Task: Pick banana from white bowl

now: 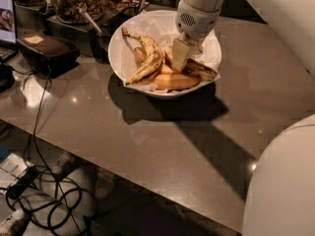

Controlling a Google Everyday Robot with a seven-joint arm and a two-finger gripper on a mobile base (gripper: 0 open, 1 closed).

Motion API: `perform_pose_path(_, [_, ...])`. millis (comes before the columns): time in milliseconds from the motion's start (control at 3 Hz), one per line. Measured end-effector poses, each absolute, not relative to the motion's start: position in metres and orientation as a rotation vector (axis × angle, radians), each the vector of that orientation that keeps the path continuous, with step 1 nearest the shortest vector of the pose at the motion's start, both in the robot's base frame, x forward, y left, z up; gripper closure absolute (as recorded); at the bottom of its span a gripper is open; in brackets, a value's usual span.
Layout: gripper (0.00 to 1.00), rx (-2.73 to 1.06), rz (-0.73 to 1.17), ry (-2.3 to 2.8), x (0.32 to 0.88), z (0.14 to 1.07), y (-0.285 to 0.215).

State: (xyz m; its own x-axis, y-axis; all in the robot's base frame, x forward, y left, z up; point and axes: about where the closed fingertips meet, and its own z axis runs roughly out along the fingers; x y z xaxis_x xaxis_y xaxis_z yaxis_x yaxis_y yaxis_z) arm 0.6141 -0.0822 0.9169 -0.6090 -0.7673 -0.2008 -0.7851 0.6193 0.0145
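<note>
The white bowl stands at the back of the grey table, lined with crumpled white paper. The banana, yellow and heavily streaked with dark brown, lies at the bowl's right side. A strongly curved spotted banana with a long stem lies on the left, and a smooth orange-yellow banana lies along the front. My gripper reaches down into the middle of the bowl, around the middle of the mottled banana, and hides part of it.
Dark bins of snacks with scoops stand behind the bowl at the left. A black box and cables lie at the table's left edge. My white arm housing fills the lower right.
</note>
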Motion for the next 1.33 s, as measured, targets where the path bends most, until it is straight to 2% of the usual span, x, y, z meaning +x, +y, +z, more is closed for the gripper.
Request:
perform_pose_path(667, [1.00, -1.311, 0.156, 2.532, 0.608, 0.948, -0.087])
perform_pose_path(1333, [1.00, -1.388, 0.114, 2.528, 0.566, 0.971, -0.085])
